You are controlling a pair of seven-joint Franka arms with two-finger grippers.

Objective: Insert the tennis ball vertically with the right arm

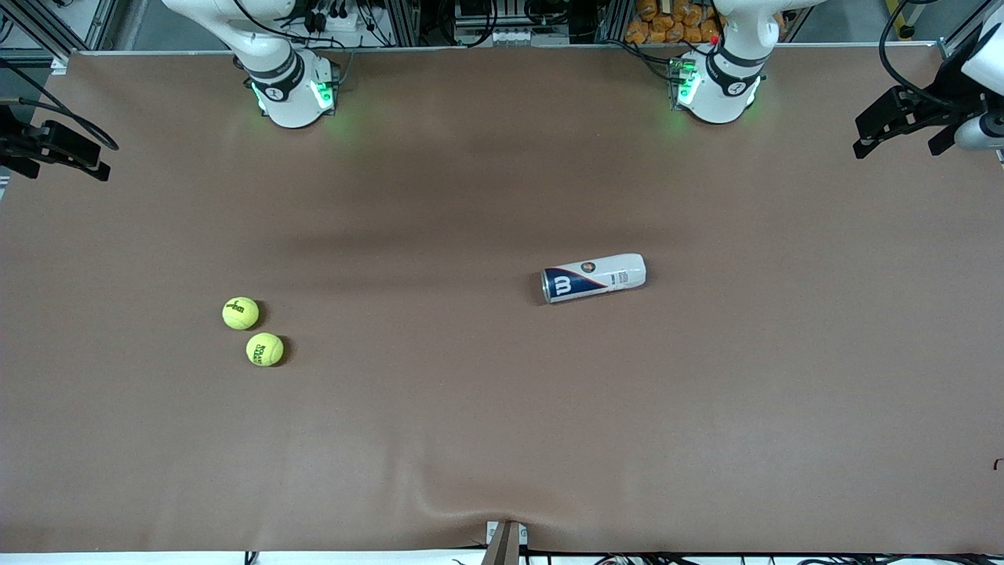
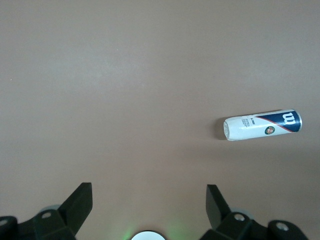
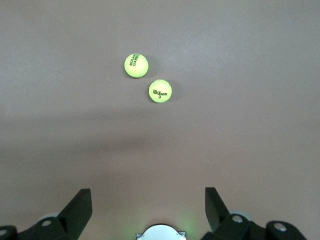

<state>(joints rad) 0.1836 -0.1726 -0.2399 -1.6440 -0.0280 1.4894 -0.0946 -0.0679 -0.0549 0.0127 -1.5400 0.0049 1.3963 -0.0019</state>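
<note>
nearest you, two tennis balls [image 1: 264, 349] lie just apart on the worktop [image 1: 502, 439], can [image 1: 594, 277] lying sideways, left end effector [image 2: 149, 197] and right end effector [image 3: 148, 197] both spread, aloft.

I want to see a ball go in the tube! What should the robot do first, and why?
Probably lower the open right gripper toward the nearer tennis ball. Both balls lie loose on the table, nothing is held, and the can lies on its side.

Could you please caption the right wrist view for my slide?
Open right gripper above the brown table, two yellow tennis balls ahead.
</note>
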